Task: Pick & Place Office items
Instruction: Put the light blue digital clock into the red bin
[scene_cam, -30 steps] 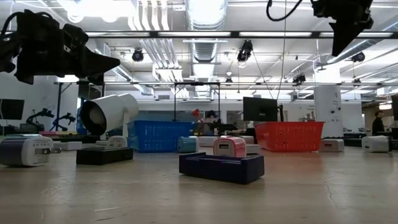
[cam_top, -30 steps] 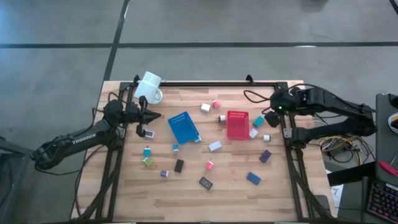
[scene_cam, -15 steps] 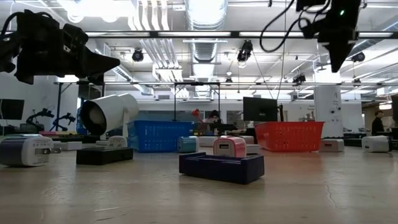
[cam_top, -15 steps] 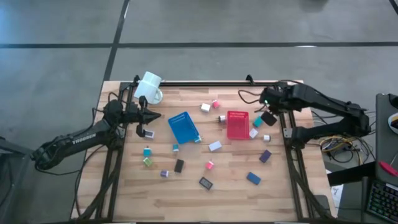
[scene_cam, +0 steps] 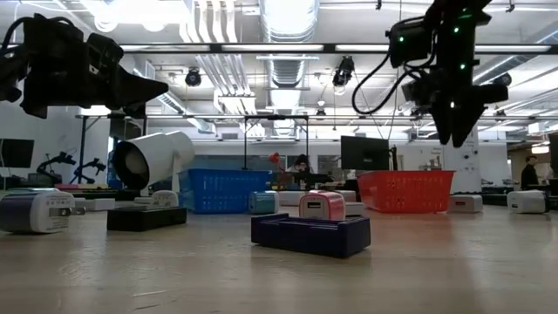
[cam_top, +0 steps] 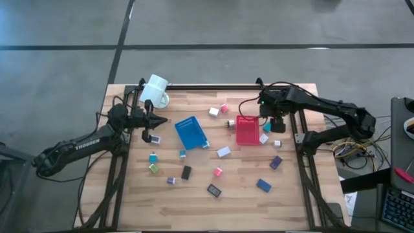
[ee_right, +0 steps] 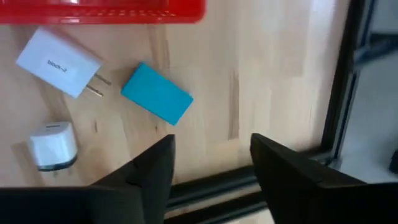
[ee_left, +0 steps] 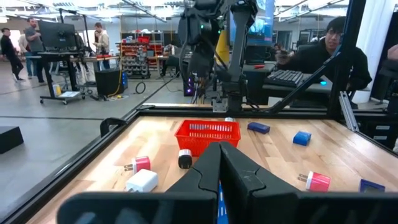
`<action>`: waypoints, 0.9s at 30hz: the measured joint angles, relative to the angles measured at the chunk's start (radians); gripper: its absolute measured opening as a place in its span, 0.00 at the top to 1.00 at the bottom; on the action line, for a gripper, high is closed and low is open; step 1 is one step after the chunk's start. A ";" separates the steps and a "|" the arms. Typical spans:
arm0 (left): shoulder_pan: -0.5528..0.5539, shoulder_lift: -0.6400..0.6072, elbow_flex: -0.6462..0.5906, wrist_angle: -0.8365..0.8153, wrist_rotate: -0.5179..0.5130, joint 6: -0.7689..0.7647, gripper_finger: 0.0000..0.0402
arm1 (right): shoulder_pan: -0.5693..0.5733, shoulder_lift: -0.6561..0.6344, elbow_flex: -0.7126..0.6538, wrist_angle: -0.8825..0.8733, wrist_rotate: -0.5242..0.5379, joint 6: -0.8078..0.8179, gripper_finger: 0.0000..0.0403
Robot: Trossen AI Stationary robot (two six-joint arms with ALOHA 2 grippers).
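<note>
Here — flat teal block (ee_right: 157,93), wooden table (ee_right: 273,74).

Spread across the wooden slatted table (cam_top: 194,207): small plastic office blocks (cam_top: 218,171). Near the middle, a blue mesh tray (cam_top: 191,131), tilted; to its right, apart, a red mesh tray (cam_top: 246,129). At the far left corner, a white mug (cam_top: 155,90) on its side. Just right of the red tray, a teal block (ee_right: 157,93) beside a white plug block (ee_right: 58,62).
</note>
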 joint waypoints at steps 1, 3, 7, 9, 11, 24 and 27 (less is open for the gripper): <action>0.000 0.000 0.000 0.000 0.000 0.000 0.97 | 0.000 0.010 -0.008 0.012 0.000 -0.024 0.43; 0.000 0.000 0.000 -0.003 0.000 0.000 0.97 | 0.000 0.028 -0.024 0.043 -0.006 -0.068 0.39; 0.000 0.000 0.000 -0.019 0.000 0.000 0.97 | 0.000 0.051 -0.066 0.084 -0.051 -0.134 0.32; 0.000 0.000 0.000 -0.028 0.000 0.000 0.97 | 0.000 0.057 -0.093 0.120 -0.077 -0.160 0.30; 0.000 0.000 0.000 -0.029 0.000 0.000 0.97 | 0.001 0.062 -0.123 0.144 -0.083 -0.187 0.29; 0.000 0.000 -0.002 -0.029 -0.003 0.018 0.97 | 0.001 0.118 -0.214 0.271 -0.122 -0.281 0.30; 0.000 0.000 -0.002 -0.029 -0.003 0.019 0.97 | 0.001 0.149 -0.227 0.276 -0.129 -0.299 0.30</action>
